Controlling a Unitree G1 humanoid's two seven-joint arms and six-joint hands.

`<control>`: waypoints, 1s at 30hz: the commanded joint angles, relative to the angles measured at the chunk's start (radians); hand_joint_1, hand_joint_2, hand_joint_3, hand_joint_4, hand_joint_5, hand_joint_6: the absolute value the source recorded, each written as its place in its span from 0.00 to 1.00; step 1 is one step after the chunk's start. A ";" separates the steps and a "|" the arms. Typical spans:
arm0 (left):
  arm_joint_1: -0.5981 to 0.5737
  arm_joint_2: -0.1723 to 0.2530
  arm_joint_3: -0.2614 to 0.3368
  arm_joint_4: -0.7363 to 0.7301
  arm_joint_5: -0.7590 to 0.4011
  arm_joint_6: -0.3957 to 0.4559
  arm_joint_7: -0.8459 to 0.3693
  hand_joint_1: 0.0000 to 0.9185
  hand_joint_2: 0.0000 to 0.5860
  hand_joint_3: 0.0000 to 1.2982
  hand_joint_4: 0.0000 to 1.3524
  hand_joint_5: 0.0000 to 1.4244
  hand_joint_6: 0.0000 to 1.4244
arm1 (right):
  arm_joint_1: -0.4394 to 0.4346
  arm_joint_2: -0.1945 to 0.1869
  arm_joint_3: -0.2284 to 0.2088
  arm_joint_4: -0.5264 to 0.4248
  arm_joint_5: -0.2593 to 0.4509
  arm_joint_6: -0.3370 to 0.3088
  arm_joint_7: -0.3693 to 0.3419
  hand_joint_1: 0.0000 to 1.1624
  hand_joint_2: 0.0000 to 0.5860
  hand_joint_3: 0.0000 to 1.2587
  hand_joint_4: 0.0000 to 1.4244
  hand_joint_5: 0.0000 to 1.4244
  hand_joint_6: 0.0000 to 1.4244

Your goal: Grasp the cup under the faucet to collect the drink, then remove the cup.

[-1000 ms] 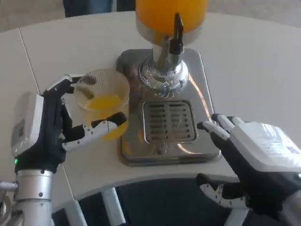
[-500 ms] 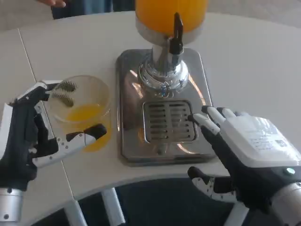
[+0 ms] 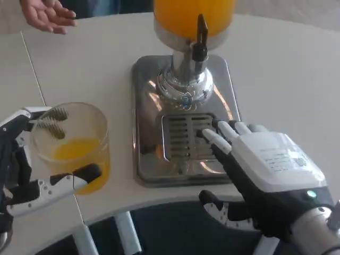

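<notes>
A clear plastic cup [image 3: 71,143] with orange drink in its bottom is in the air at the left, off the dispenser's tray. My left hand [image 3: 24,170] holds it, fingers on its far side and thumb across its near side. The juice dispenser [image 3: 192,21] with its black faucet lever [image 3: 200,37] stands at the top middle on a steel base with a slotted drip grate [image 3: 186,137]. My right hand [image 3: 260,172] hovers open at the lower right, its fingertips over the right part of the grate.
The steel base [image 3: 146,95] takes up the table's middle. A person's bare hand [image 3: 48,15] shows at the top left corner. The white table's near edge [image 3: 159,199] curves below the base, with dark floor under it.
My left hand has carried the cup left and toward me, away from the steel base. My right hand has moved up and left over the grate. A person's hand has come in at top left.
</notes>
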 commanded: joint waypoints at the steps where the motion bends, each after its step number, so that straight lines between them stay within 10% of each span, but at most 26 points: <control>1: 0.013 -0.006 0.020 -0.040 -0.027 -0.048 -0.007 0.58 0.05 0.73 0.84 0.94 1.00 | -0.002 -0.007 -0.004 0.009 0.000 0.001 -0.018 0.60 0.74 0.07 0.00 0.00 0.00; 30: 0.078 -0.052 0.071 -0.146 -0.066 -0.050 -0.058 0.58 0.07 0.73 0.84 0.94 1.00 | 0.053 0.017 0.050 -0.031 -0.029 -0.005 -0.021 0.59 0.74 0.06 0.00 0.00 0.00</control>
